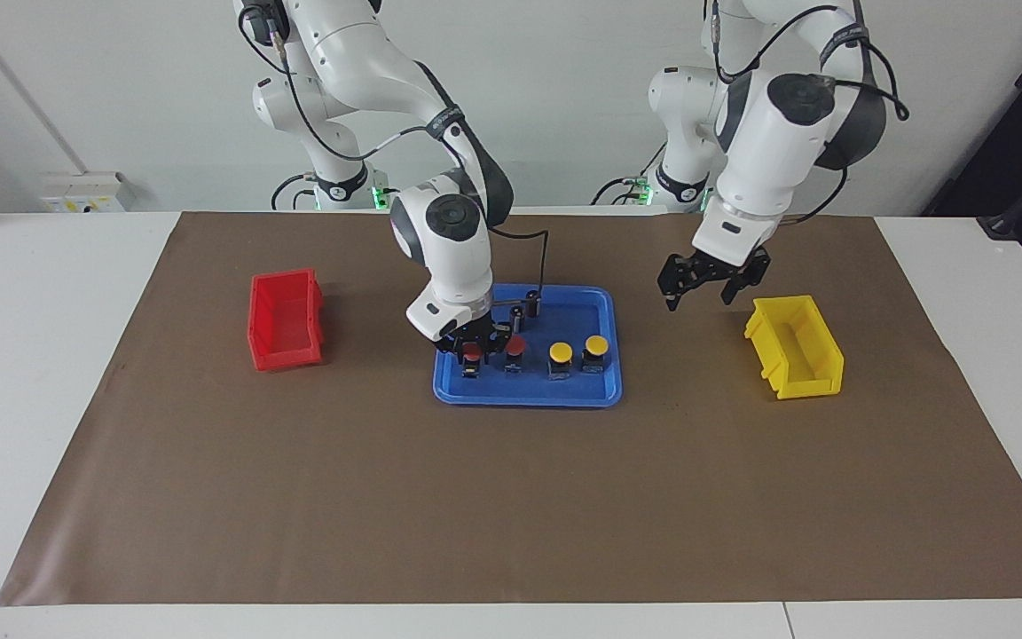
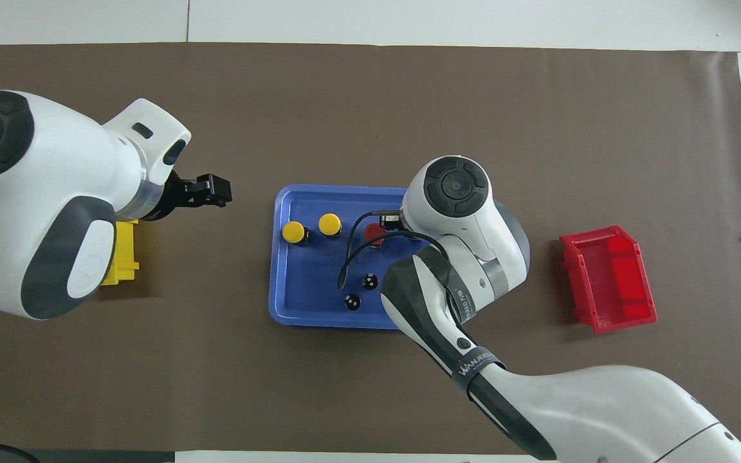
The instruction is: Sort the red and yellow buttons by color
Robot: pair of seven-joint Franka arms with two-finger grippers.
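Four buttons stand in a row in a blue tray. My right gripper is down in the tray, open, its fingers on either side of the red button at the row's right-arm end. The second red button stands beside it and shows partly in the overhead view. Two yellow buttons follow toward the left arm's end, also seen from overhead. My left gripper is open and empty in the air over the mat between the tray and the yellow bin.
A red bin stands on the brown mat toward the right arm's end. Two small dark capless cylinders stand in the tray nearer to the robots. From overhead my left arm covers most of the yellow bin.
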